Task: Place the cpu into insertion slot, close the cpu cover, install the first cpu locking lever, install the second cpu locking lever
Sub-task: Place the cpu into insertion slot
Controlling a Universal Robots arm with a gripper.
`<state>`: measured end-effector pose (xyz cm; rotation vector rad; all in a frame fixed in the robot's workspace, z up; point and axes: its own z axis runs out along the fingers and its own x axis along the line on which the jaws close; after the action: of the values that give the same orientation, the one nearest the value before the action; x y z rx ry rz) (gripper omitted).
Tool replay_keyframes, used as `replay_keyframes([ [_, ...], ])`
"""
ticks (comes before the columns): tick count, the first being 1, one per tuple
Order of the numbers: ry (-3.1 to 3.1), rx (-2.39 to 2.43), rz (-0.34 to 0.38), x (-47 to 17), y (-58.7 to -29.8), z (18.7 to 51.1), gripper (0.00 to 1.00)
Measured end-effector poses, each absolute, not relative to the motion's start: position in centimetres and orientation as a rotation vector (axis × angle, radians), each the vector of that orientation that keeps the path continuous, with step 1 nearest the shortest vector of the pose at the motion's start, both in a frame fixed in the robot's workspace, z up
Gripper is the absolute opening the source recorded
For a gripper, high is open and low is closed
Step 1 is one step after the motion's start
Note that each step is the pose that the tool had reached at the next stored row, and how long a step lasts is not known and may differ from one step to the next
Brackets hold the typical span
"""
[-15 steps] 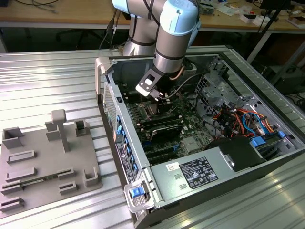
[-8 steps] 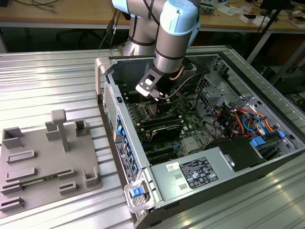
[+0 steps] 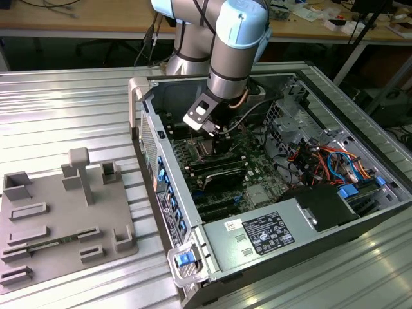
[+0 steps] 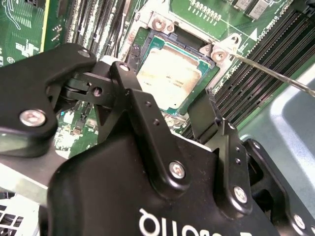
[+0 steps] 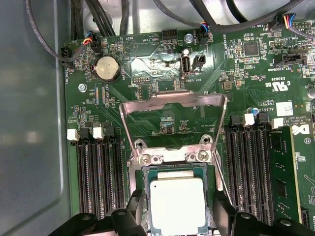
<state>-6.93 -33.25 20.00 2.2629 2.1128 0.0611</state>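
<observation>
The cpu, a flat square chip with a pale metal top, lies flat in the insertion slot on the green board. The cpu cover, a thin silver window frame, stands swung up on its hinge beyond the slot. My gripper hovers low over the chip and is open. One black finger stands on each side of the cpu with a small gap, touching nothing. A thin locking lever wire sticks out past one slot corner.
Long black memory slots flank the socket on both sides. Cables cross the board's far edge. The open computer case walls in the work area. A grey fixture plate lies on the table at the exterior view's left.
</observation>
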Motion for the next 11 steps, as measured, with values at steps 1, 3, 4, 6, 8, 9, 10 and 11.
replay_keyframes([
  [1, 2.113, 2.263, 0.061, -6.9, -33.3, 20.0, 0.67],
  [3, 2.113, 2.263, 0.061, -6.9, -33.3, 20.1, 0.67],
  [4, 2.113, 2.263, 0.061, -6.9, -33.3, 20.1, 0.67],
  [6, 2.113, 2.263, 0.061, -6.9, -33.3, 20.4, 0.67],
  [8, 2.113, 2.263, 0.061, -6.9, -33.3, 20.9, 0.67],
  [9, 2.113, 2.263, 0.061, -6.9, -33.3, 21.0, 0.67],
  [10, 2.113, 2.263, 0.061, -6.9, -33.3, 21.4, 0.67],
  [11, 2.113, 2.263, 0.061, -6.9, -33.3, 21.5, 0.67],
])
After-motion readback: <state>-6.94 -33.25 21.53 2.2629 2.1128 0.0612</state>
